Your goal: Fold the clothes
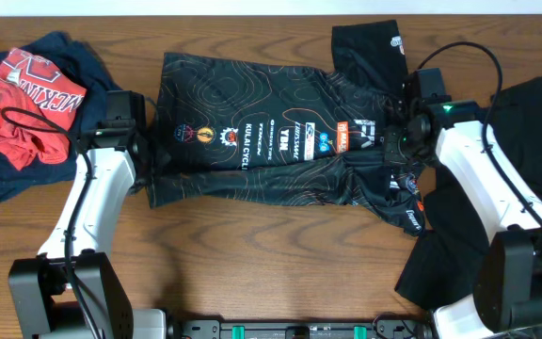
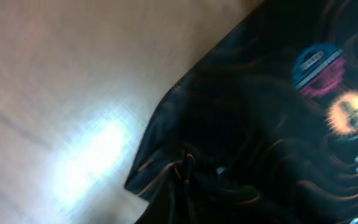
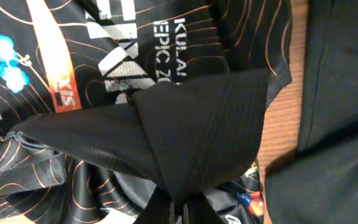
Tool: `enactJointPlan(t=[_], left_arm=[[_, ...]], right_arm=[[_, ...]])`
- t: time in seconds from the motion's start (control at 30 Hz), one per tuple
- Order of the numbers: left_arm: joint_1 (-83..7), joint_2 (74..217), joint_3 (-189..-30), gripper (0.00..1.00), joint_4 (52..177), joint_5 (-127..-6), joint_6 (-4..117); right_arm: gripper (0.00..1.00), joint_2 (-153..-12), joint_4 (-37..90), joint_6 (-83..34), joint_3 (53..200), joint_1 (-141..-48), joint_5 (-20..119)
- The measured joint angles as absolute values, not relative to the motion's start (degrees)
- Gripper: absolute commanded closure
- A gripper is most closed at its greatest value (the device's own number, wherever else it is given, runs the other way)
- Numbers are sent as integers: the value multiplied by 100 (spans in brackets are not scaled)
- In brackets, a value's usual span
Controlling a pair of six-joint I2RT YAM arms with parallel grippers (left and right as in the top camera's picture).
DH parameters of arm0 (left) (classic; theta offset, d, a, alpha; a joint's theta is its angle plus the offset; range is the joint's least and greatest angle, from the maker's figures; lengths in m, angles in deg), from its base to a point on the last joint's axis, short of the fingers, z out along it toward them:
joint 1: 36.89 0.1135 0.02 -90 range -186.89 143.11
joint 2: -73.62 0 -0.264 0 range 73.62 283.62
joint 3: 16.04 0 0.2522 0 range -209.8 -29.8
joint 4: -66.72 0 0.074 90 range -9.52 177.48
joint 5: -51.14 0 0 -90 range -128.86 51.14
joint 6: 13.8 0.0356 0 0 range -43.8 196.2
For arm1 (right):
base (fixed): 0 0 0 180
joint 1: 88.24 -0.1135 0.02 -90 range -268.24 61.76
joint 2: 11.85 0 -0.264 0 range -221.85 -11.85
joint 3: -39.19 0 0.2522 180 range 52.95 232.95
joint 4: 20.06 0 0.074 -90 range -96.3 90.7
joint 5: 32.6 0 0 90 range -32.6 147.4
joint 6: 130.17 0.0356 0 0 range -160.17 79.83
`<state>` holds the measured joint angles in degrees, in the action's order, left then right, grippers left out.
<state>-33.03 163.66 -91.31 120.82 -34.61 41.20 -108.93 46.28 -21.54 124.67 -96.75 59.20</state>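
Across the middle of the frame, the left gripper (image 1: 145,153) and right gripper (image 1: 396,141) are each clamped tight on opposite ends of the black jersey (image 1: 252,122).

the table (image 1: 252,268) is viewed straight down from overhead, from far off. each wrist view is aimed along its own claw, very near the cloth just ahead of the left claw (image 1: 142,155) (blurred) and the right claw (image 1: 405,132). the cycling jersey (image 1: 252,132) is shared by all three views.
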Motion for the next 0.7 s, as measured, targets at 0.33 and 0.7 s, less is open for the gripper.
enactJointPlan(t=[0.33, 0.7], left_arm=[[-3303, 16425, -9131, 94, 11249, -3461, 4155], [-3303, 17181, -9131, 94, 10694, -3461, 4319]], right_arm=[[99, -10893, 4610, -2154, 12467, -9675, 5912], [99, -10893, 4451, -2154, 12467, -9675, 5931]])
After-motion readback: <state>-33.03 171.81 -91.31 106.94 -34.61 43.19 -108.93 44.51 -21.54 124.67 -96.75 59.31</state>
